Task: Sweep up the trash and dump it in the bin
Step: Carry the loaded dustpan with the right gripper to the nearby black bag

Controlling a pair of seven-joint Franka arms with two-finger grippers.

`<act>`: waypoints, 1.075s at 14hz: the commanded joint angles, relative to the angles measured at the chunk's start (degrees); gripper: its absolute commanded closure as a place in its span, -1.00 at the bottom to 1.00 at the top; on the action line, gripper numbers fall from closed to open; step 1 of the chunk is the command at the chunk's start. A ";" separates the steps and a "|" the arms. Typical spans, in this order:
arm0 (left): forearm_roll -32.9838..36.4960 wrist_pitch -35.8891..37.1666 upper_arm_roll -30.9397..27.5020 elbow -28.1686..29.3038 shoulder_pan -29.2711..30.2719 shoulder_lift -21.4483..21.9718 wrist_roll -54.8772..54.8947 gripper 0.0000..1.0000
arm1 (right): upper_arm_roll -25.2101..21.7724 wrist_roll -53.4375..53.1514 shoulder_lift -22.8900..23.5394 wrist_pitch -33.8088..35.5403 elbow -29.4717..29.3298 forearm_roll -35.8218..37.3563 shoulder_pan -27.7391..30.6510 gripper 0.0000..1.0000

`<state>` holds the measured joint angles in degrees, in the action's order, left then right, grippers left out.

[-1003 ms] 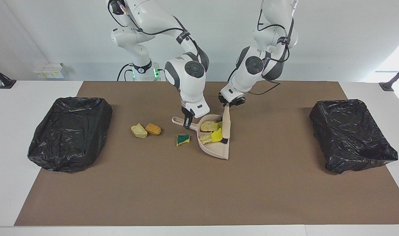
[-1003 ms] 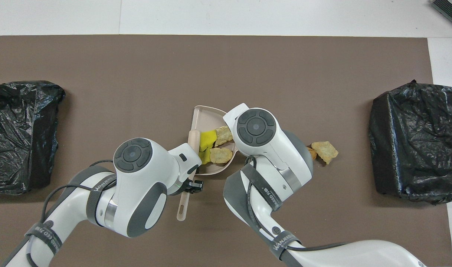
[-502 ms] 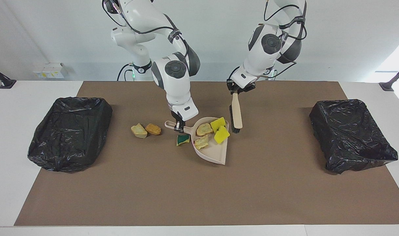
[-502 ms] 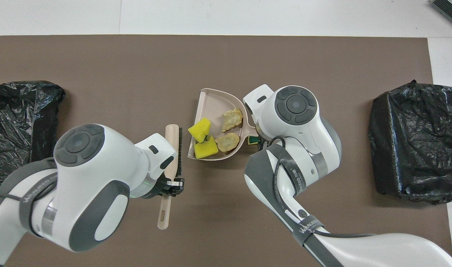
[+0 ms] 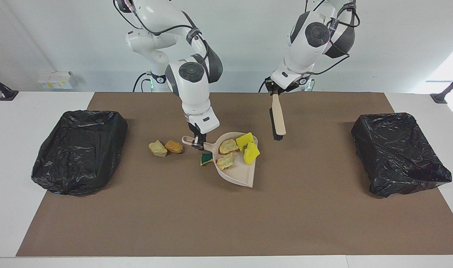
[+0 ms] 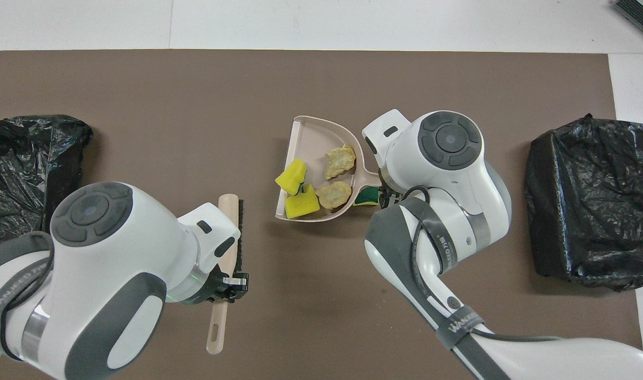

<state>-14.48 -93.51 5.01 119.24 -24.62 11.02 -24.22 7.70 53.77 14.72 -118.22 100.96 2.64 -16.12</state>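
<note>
Facing view: right tool grips loaded dustpan.

**Lettering on the arm straps only**

The one bit of writing I can make out sits on the grey straps wrapped round the two arms. On the right arm's strap, low in the overhead view and nearer the robots than the dustpan, pale capitals read roughly "WANEED". The left arm's strap carries the same pale lettering, partly cut off at the edge. Small characters on the right arm's upper strap are too small to read.
</note>
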 commanded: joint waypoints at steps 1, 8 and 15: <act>1.03 -3.76 0.09 7.92 -2.62 6.81 -3.45 1.00 | 0.56 6.50 -0.66 4.47 -2.70 -2.64 3.19 1.00; 1.03 -23.02 0.79 13.30 -15.36 -1.07 -13.92 1.00 | 0.38 19.96 -3.20 17.83 -8.77 -2.56 12.58 1.00; 1.03 -27.69 0.88 15.58 -18.80 -4.43 -15.24 1.00 | -0.32 33.50 -8.92 24.43 -8.85 -1.33 24.97 1.00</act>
<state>-14.45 -119.17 6.77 133.14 -41.81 5.98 -37.89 6.95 84.11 7.40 -95.48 91.92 1.58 5.71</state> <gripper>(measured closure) 0.744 0.687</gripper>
